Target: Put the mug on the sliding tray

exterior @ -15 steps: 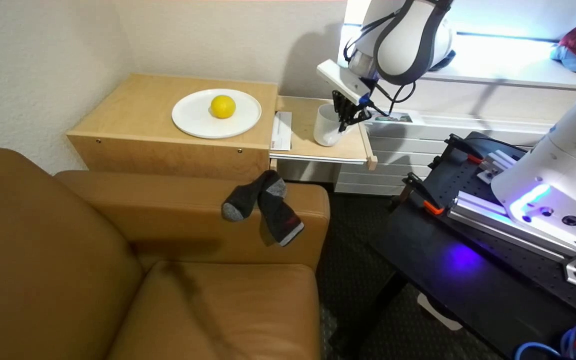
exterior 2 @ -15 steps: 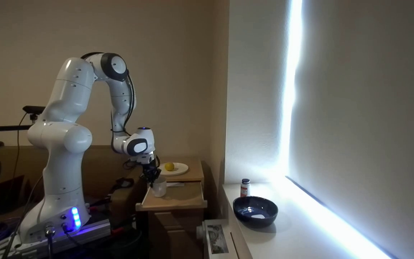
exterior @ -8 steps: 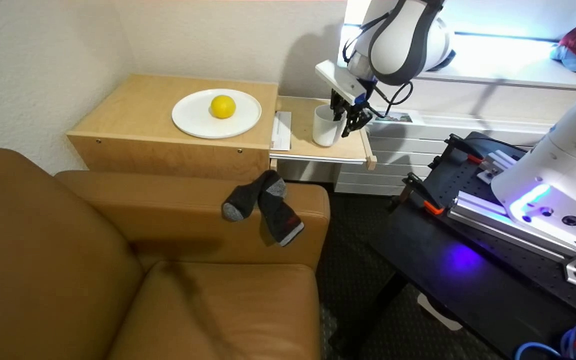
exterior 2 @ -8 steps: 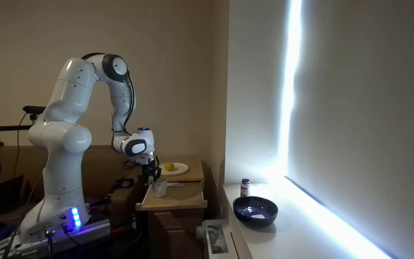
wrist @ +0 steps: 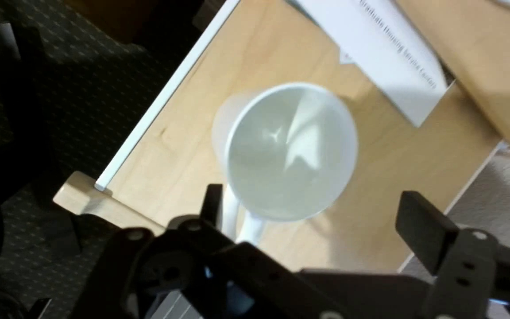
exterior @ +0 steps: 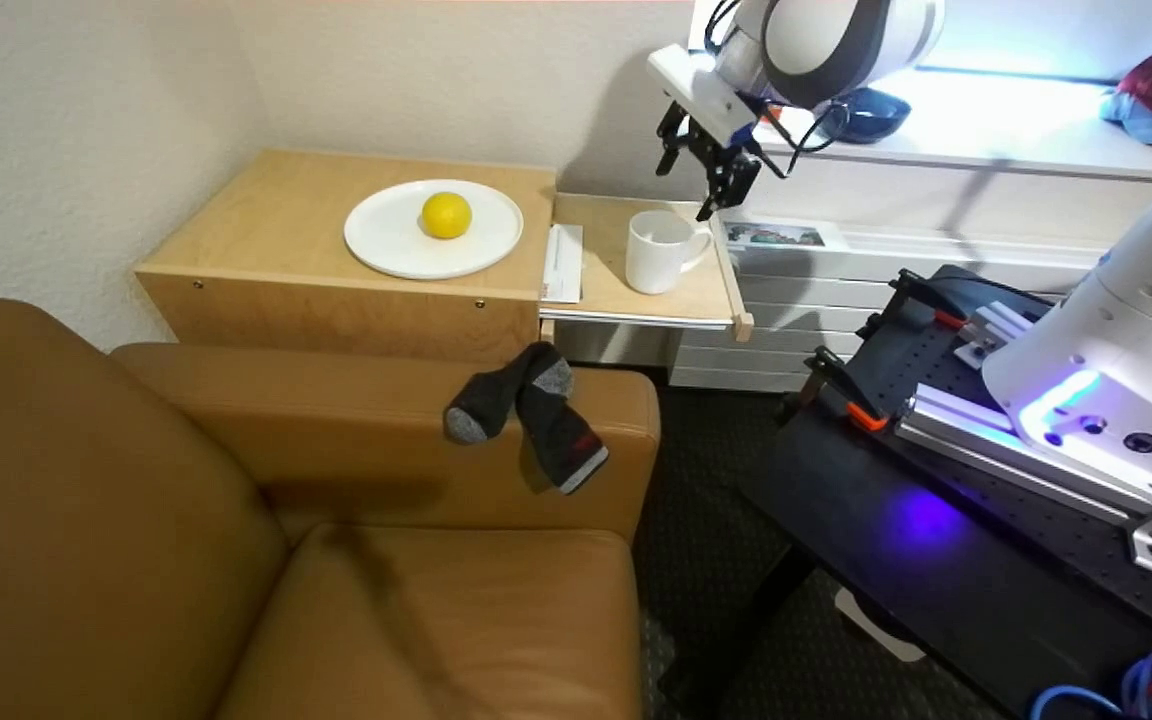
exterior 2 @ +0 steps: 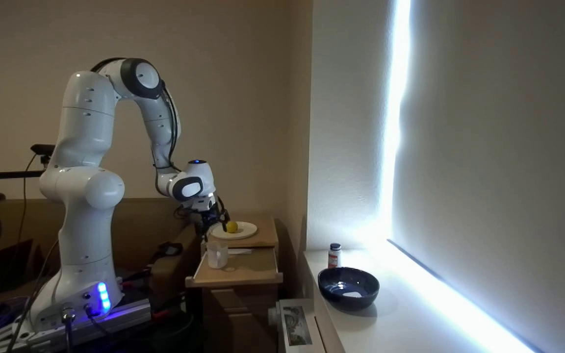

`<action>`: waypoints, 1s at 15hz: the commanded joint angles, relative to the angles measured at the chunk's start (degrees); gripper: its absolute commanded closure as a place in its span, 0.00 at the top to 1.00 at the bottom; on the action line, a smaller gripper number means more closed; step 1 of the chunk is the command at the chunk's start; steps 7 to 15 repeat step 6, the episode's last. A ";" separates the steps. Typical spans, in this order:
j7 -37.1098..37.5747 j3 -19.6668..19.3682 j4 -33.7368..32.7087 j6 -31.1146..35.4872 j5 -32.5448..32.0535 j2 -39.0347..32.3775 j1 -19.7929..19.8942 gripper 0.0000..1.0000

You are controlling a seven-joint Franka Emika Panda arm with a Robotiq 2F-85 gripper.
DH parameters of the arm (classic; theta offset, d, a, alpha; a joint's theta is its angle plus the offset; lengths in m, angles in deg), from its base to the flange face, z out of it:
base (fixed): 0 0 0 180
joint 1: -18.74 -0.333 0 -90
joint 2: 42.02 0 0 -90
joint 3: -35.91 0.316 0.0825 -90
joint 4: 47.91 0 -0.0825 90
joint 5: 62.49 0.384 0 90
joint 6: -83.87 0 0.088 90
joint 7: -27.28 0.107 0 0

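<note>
Mug (exterior: pixel 652 262) set upright on tray (exterior: pixel 604 265), gripper (exterior: pixel 685 192) positioned above it, jaws parted wide, nothing gripped, paper (exterior: pixel 563 268) laid near mug, fruit (exterior: pixel 446 215) carried on plate (exterior: pixel 388 235).

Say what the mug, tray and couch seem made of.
Mug: probably ceramic, glossy white; bright glints show inside.
Tray: apparently light wood or veneer, low sheen; grain and a small knot-like mark show.
Couch: brown leather or imitation, soft sheen; smooth surface with visible seams.

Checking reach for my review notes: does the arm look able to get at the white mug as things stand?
Likely yes: the gripper hangs open above the upright mug on the sliding tray; no obstacle shows between gripper and mug.
</note>
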 commanded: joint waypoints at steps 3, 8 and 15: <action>-17.47 13.90 6.73 -2.75 20.28 21.34 1.27 1.00; -16.41 12.78 4.04 -1.63 19.77 19.40 -0.18 1.00; -16.41 12.78 4.04 -1.63 19.77 19.40 -0.18 1.00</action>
